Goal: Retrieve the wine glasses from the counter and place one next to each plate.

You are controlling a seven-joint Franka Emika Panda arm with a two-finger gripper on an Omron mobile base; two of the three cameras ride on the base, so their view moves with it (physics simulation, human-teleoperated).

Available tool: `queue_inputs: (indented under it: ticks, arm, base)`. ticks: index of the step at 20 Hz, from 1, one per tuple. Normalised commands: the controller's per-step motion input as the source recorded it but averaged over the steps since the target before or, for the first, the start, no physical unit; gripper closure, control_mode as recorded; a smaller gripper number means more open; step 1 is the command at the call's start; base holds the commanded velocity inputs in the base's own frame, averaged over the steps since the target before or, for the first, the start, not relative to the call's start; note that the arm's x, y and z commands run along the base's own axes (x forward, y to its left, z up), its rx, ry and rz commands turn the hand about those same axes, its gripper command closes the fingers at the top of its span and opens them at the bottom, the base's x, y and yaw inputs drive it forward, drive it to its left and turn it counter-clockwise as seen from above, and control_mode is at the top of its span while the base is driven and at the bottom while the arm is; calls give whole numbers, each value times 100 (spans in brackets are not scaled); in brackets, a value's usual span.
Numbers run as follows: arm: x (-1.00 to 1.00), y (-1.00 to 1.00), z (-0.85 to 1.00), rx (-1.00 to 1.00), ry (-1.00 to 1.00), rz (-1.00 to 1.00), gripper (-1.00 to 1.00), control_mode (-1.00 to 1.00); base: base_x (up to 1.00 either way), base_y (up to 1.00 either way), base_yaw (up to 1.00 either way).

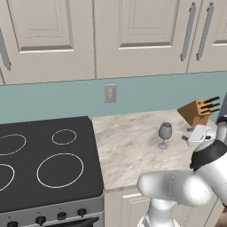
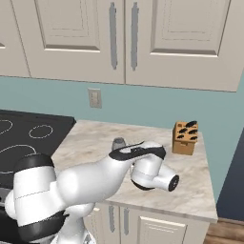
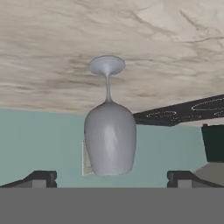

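One smoky grey wine glass stands upright on the beige marbled counter, about halfway back. My gripper hovers just right of it at bowl height, pointing at it, apart from it. In the hand view, which is rolled upside down, the wine glass sits centred ahead of my gripper. The jaws are open wide, with one dark fingertip on each side of the bowl and no contact. From the right base view only the top of the wine glass peeks over my arm. The plates are out of view.
A wooden knife block stands at the back right of the counter, close behind my hand. A black stove top borders the counter on the left. A wall outlet is on the teal backsplash, under cream upper cabinets.
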Motion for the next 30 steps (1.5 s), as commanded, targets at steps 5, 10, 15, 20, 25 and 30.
queue_inputs:
  ticks: [5, 10, 15, 20, 25, 30]
  arm:
    - [8, -22, -32, 0, -1, 11, -100, -100]
    - [5, -9, -28, 0, -2, 11, -100, -100]
    - [5, 2, -28, 0, -3, 9, -100, -100]
    - [19, 13, -30, 2, 0, 6, -100, -100]
    - [10, 9, -5, 0, 0, 4, -100, -100]
    - [4, 8, 0, 0, 0, 4, -100, -100]
  base:
    - [0, 0, 0]
    - [0, 0, 0]
    - [0, 0, 0]
    - [0, 0, 0]
    - [0, 0, 0]
    - [0, 0, 0]
